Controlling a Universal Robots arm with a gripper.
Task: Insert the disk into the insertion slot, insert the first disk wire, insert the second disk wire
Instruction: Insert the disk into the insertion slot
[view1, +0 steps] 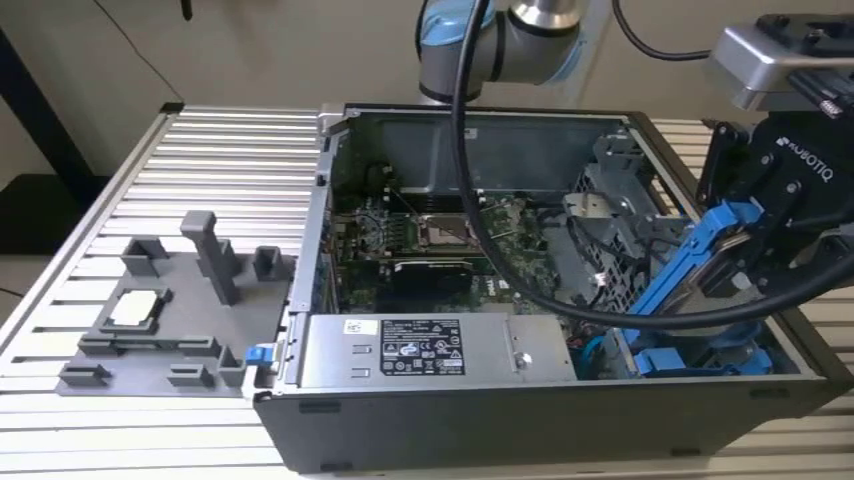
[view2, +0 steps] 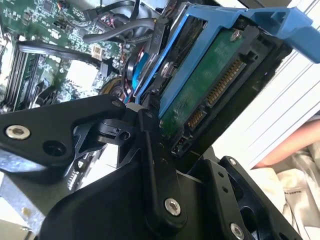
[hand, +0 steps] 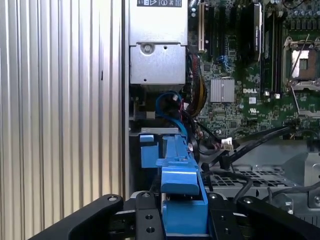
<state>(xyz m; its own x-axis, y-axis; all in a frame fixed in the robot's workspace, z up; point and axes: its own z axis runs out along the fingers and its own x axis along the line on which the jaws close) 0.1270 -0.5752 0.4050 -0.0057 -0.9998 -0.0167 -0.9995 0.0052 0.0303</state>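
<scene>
With the pincer (hand: 183, 216) clamped on the tilted disk (hand: 176, 162), it likely needs levelling and squaring to the insertion slot (hand: 152, 131) before sliding in.

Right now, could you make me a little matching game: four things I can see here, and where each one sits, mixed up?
Things:
1. disk
2. grey tray
3. silver box
4. green circuit board

Places:
A. on the ribbed table, outside the case
B. flat at the bottom of the case
C. gripped in the claw, tilted
D. inside the case, by the wall nearest the exterior camera

Pairs: 1-C, 2-A, 3-D, 4-B.
</scene>
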